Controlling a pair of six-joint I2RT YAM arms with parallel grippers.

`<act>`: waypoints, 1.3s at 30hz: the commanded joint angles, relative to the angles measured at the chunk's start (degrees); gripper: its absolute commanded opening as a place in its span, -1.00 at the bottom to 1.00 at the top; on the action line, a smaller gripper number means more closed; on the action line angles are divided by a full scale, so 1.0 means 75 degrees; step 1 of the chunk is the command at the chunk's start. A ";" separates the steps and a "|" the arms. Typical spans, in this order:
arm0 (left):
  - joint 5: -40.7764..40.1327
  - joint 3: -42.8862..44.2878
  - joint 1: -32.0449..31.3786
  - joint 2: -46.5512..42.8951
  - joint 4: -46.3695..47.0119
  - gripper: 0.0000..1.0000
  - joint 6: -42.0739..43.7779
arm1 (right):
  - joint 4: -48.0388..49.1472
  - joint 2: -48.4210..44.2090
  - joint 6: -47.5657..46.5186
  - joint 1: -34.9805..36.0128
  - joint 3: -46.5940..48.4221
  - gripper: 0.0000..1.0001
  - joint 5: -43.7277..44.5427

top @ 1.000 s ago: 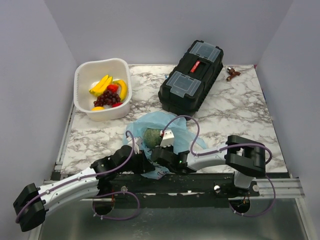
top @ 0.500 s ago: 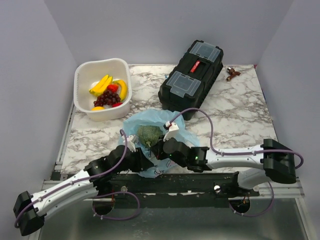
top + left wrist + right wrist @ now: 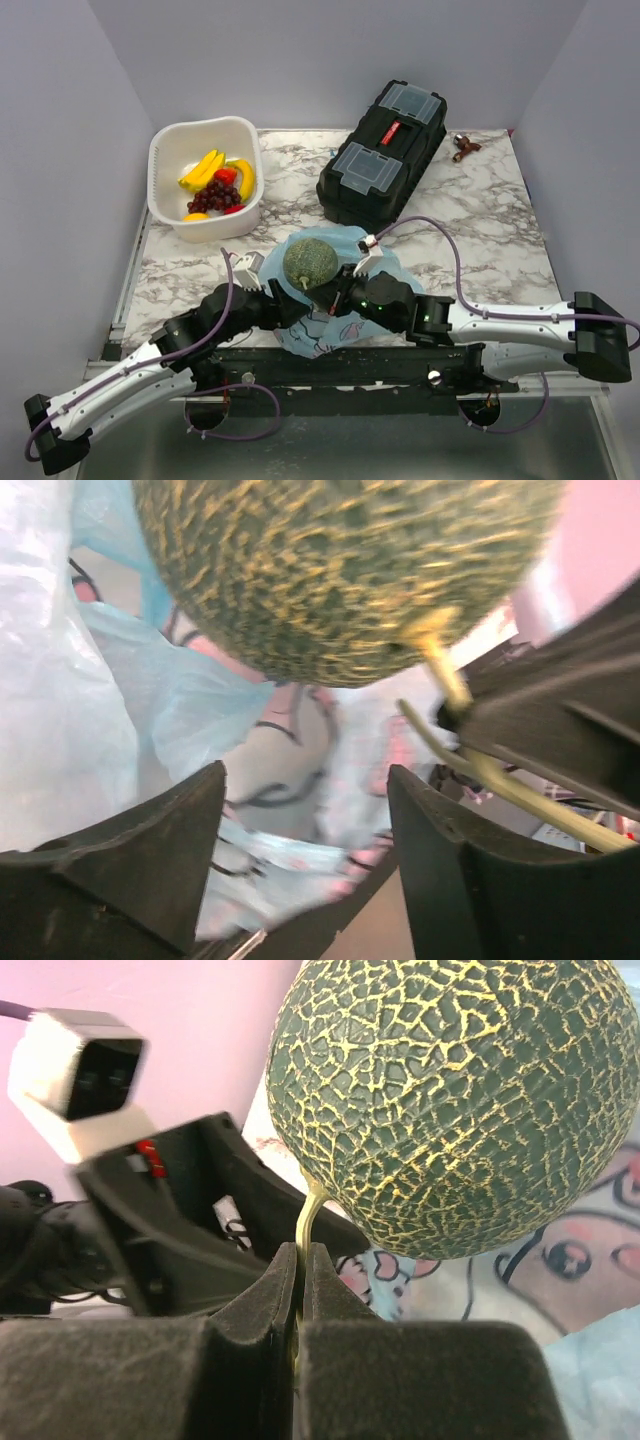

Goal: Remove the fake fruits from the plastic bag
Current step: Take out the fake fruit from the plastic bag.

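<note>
Step now: the right gripper [image 3: 300, 1290] is lifting a round green melon [image 3: 310, 261] up out of the plastic bag [image 3: 325, 335]; this looks like the pulling-out part of the job
Next move: the melon should likely go clear of the bag and then over to the white tub [image 3: 165, 190] at the back left; the hold is only on a thin stem [image 3: 308, 1215], so a slow, steady carry seems wise — it might swing or slip
Right gripper: its two black fingers [image 3: 250, 1305] are pressed together with the pale stem pinched between them; the melon hangs off the top of that stem
Left gripper [image 3: 305, 865]: its fingers stand apart with nothing between them; it is raised above the table, right under the melon; whether it touches the bag I cannot tell
How the melon looks: dark green, round like a ball, covered in a yellow crackly net — hard and smooth, I would guess
Where the melon is: above the bag, near the front edge of the table [image 3: 470, 230]
The bag: light blue, thin and crinkly, with a pink cartoon face; it lies flat and crumpled
Other fruits: banana [image 3: 200, 170], grapes [image 3: 208, 194] and red bits already sit in the tub
</note>
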 commanded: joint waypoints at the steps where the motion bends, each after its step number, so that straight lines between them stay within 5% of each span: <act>1: 0.0427 0.0255 -0.0014 -0.0750 0.0310 0.40 0.0024 | 0.0651 -0.0214 0.0492 -0.0119 -0.0513 -0.99 -0.0100; 7: 0.1581 -0.0184 -0.0016 -0.1360 0.1705 0.62 0.0316 | 0.0579 -0.0578 0.2343 -0.0232 -0.0920 -0.99 0.0654; 14: 0.1537 0.1093 -0.0081 0.0398 0.1094 0.64 0.1701 | -0.0143 -0.0449 0.4522 -0.0264 -0.0517 -0.99 0.1287; 20: -0.0696 0.2637 -0.0466 0.1949 -0.0679 0.23 0.2594 | -0.0604 -0.0238 0.5786 -0.0279 -0.0188 -0.99 0.1667; 22: -0.0687 0.2783 -0.0567 0.2168 -0.0680 0.09 0.2861 | -0.0599 -0.0275 0.5999 -0.0272 -0.0201 -0.99 0.1820; 28: -0.0068 0.2423 -0.0778 0.2297 0.0311 0.11 0.2881 | -0.0362 -0.0399 0.6713 -0.0301 -0.0442 -0.99 0.1955; 39: -0.0035 0.2734 -0.0819 0.2983 0.0670 -0.34 0.2993 | 0.0469 -0.0214 0.6990 -0.0307 -0.0760 -0.99 0.1389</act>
